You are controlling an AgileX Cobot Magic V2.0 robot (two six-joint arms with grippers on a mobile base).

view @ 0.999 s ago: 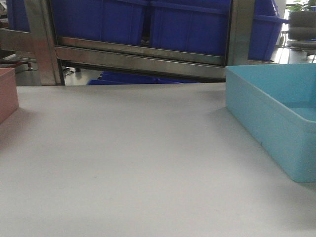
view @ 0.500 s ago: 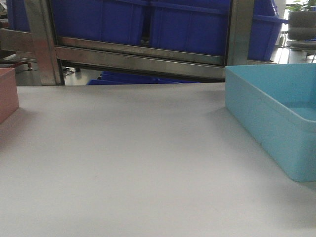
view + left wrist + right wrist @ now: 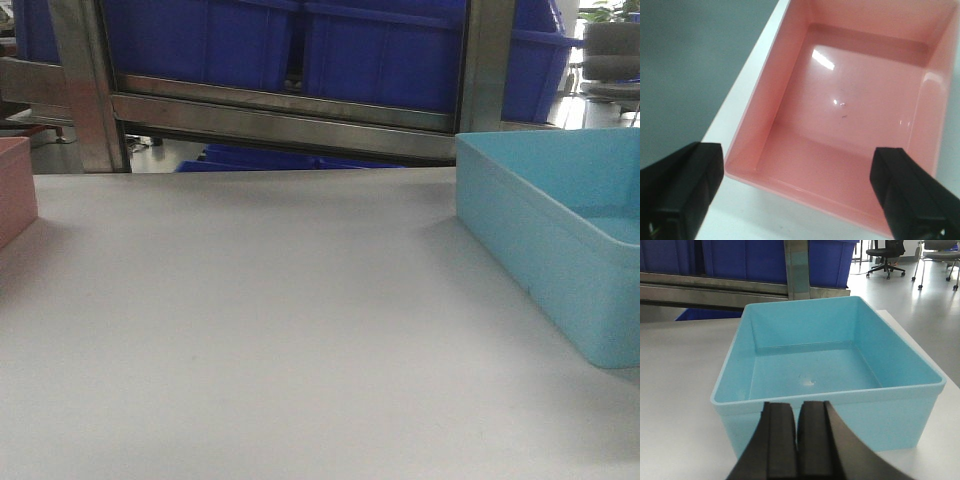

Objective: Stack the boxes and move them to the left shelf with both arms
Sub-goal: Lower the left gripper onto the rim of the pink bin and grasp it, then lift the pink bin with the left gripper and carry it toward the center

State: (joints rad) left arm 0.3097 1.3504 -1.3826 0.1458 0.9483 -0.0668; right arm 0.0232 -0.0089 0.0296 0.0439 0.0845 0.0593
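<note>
The pink box (image 3: 850, 110) sits open side up at the far left of the worktop (image 3: 280, 320), its side just beside the worktop's edge. The left tool (image 3: 795, 160) hovers over the near rim with its fingers spread wide. A clumsy touch there could probably push the box off that edge. The turquoise box (image 3: 810, 365) stands well apart on the right, also open side up. The right tool (image 3: 799, 410), fingers pressed together, faces its near wall; advancing like that would likely shove the box rather than grip the rim. The 2 boxes are similar in size, so a skewed lowering could jam them rim on rim. The pink box's long axis seems to run away from its tool, along the edge. The turquoise box's long axis I cannot tell.
</note>
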